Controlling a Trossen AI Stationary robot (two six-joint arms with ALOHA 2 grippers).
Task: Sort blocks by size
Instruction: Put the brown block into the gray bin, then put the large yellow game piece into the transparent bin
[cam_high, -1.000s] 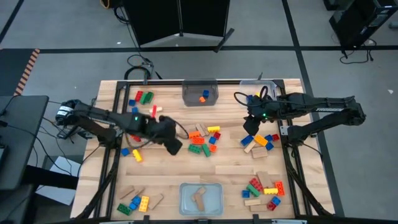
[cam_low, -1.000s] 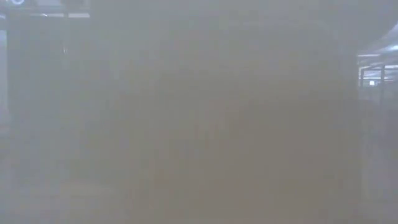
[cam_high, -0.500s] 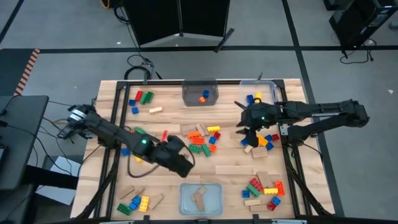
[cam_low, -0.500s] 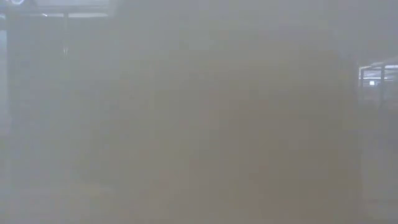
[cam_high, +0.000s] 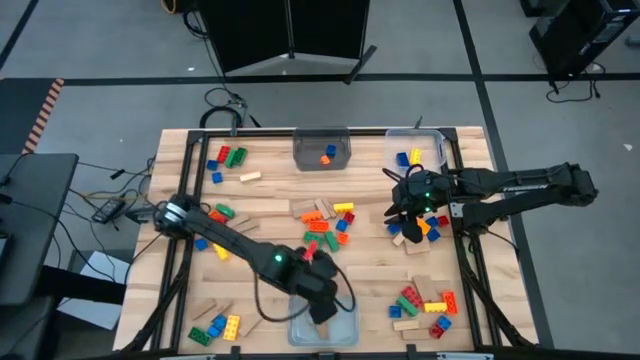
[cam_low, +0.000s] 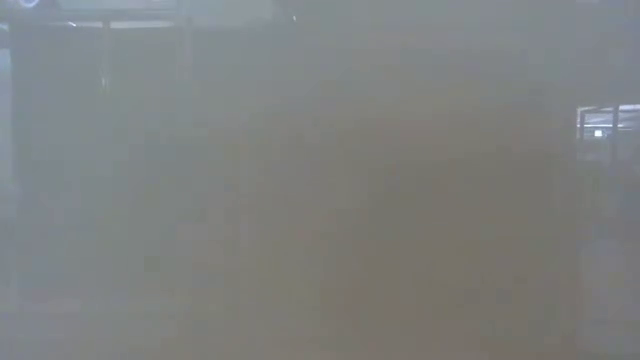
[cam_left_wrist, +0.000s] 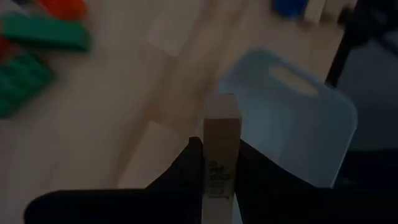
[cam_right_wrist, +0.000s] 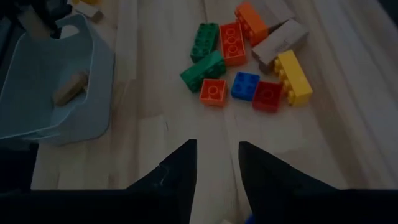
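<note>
The left gripper (cam_left_wrist: 219, 171) hangs over the clear plastic bin (cam_high: 345, 325) at the near edge of the light wooden table (cam_high: 270, 190) — its jaws clamped on a plain tan wooden block (cam_left_wrist: 221, 158). The right gripper (cam_right_wrist: 217, 165), jaws narrowly parted and holding nothing visible, sits above the cluster of coloured studded bricks (cam_high: 425, 226) on the table's right side — other bricks (cam_high: 325, 225) lie mid-table.

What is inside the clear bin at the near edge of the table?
The clear bin holds tan wooden blocks. The left gripper, shut on another wooden block, hangs over the bin and covers part of its floor, so the count is unclear.
</note>
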